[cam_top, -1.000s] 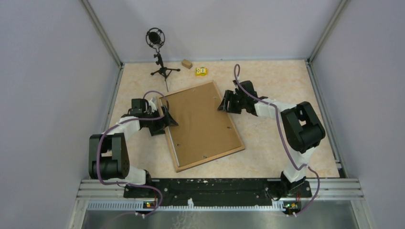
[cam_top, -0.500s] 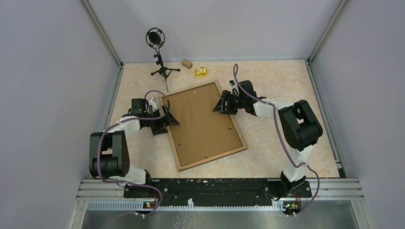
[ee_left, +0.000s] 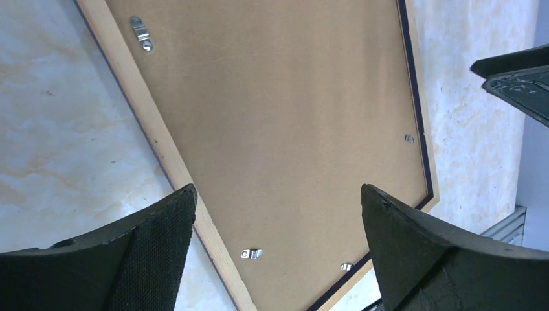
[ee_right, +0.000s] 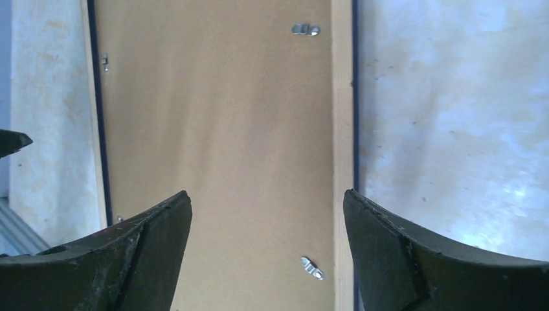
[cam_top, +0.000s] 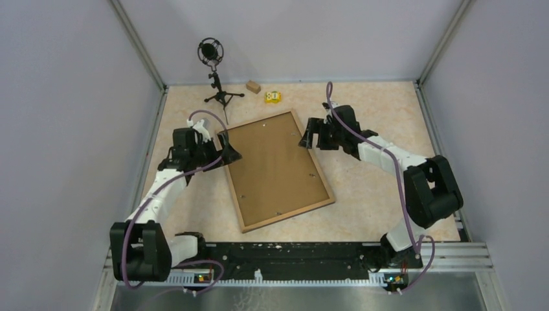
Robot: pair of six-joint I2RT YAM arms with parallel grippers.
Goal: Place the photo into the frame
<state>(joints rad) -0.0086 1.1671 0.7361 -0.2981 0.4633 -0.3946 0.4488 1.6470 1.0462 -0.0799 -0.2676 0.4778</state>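
Frame back-up; L jaws, R jaws spread

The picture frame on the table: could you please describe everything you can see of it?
The thin-rimmed rectangular frame lies flat, back up, skewed on the beige table. Its rim is light wood with a dark blue edge. A plain brown backing board fills it, with small metal clips at the rim.
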